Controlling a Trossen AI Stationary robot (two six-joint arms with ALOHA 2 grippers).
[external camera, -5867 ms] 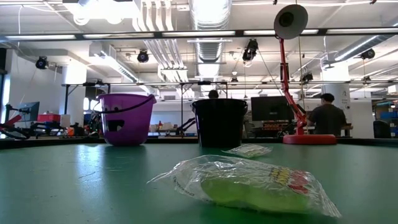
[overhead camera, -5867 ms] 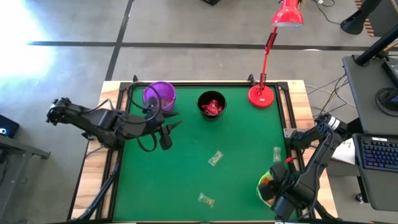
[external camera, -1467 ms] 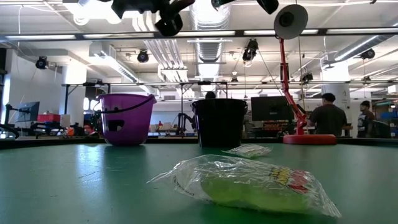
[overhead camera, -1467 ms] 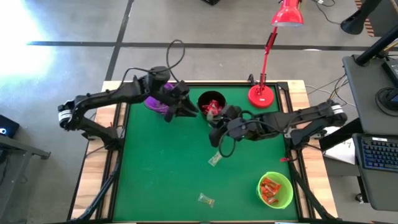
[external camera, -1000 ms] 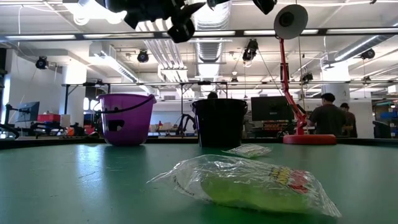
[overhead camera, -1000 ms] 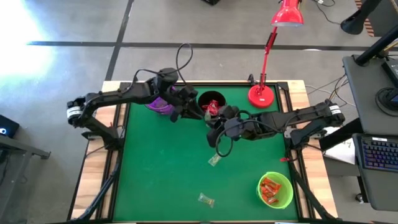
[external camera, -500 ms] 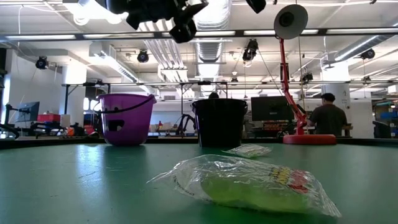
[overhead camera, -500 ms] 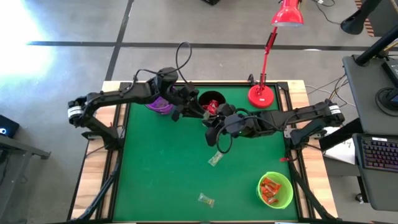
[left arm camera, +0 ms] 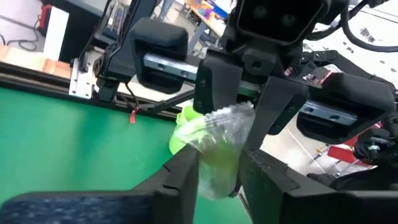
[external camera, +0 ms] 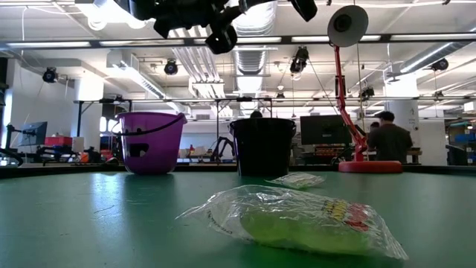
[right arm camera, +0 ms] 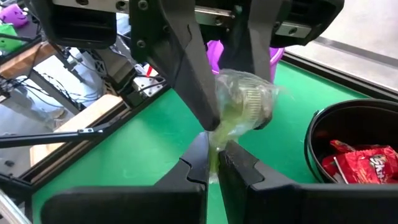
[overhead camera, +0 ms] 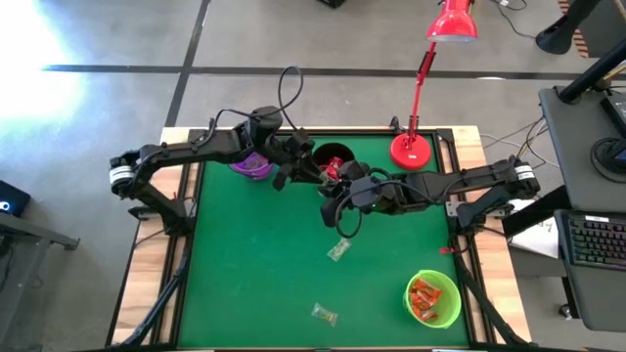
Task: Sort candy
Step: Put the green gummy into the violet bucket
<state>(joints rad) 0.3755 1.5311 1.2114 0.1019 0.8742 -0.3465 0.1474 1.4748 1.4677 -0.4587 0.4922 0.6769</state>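
White lettering shows on a red candy wrapper (right arm camera: 365,163) inside the black cup (right arm camera: 329,134). It appears to start "Sk". Nothing else is legible.

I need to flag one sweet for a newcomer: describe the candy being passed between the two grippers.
Start at the black cup at the table's far edge. Just in front of it the left gripper and right gripper meet. Unlike the sweets lying on the mat, this clear-wrapped pale green candy hangs pinched between them.

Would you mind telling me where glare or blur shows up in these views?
High view: floor blown out white at upper left. Low view: ceiling lights flare; the nearest pale green candy looms large and soft. Left wrist view: the left gripper fingers are blurred. Right wrist view: the right gripper likewise.
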